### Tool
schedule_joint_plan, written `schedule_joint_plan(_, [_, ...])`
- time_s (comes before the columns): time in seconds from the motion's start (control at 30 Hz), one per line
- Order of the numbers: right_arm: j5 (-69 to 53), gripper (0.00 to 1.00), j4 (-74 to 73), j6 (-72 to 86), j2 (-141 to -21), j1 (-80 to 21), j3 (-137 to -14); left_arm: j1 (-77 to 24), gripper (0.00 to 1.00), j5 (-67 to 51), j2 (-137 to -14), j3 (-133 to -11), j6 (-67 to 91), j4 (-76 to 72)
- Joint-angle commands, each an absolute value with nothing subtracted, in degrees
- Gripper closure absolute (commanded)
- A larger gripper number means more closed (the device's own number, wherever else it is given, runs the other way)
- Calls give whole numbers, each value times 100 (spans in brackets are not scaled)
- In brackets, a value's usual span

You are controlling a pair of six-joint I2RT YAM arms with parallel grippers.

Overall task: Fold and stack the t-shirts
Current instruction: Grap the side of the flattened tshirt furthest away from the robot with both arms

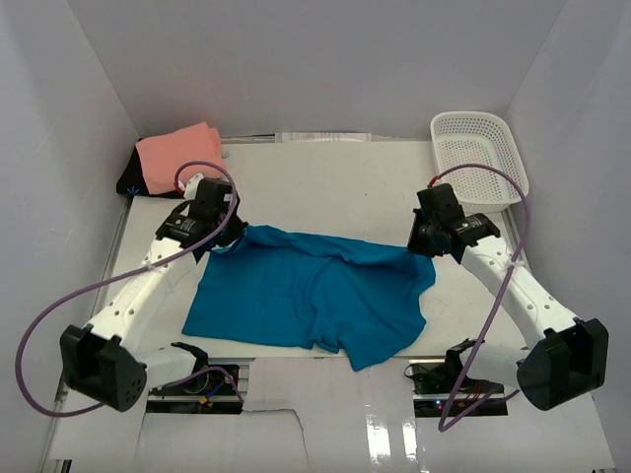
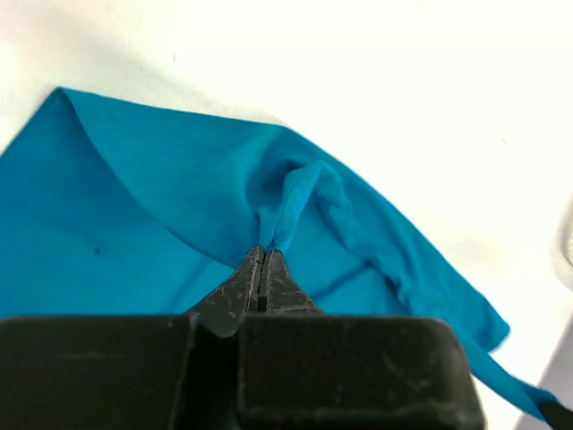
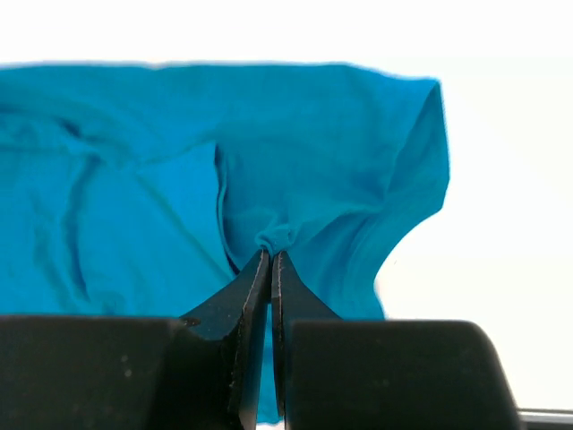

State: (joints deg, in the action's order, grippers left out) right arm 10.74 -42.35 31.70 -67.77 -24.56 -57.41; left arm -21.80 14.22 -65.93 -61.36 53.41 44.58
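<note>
Up close, my left fingers (image 2: pixel 263 260) are pinched shut on a bit of the blue shirt (image 1: pixel 315 291) — my right fingers (image 3: pixel 269 264) are pinched shut on its other far corner. The blue shirt lies spread out and a bit rumpled in the middle of the table (image 1: pixel 325 177). The pink shirt (image 1: pixel 177 153) sits folded at the far left corner. I think a fold comes next. I should lift both sides together, hold the cloth tight between them, and lay the far edge down even — no slack.
</note>
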Motion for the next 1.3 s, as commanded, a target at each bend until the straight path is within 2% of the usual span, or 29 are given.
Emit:
schedule_joint_plan(0.0, [1160,92,-4254,2796,-6978,-2101,-6248,-1952,100,1793,-7232,-6441,5001,4010])
schedule_joint_plan(0.13, [950,92,-3983,2559,-7180,-1470,-6389,-1635,100,1609,-8180,-6688,4922,3499])
schedule_joint_plan(0.33, [598,92,-3569,2224,-7847,-818,-6731,-1354,100,1573,-8964,-7197,4878,3156])
schedule_joint_plan(0.8, [501,92,-3208,1995,-9526,-484,-8480,-844,100,1283,-10467,-8604,4922,3085])
schedule_joint_plan(1.27, [62,92,-2786,1925,-10204,-396,-8859,-677,100,1090,-11574,-9685,4711,3059])
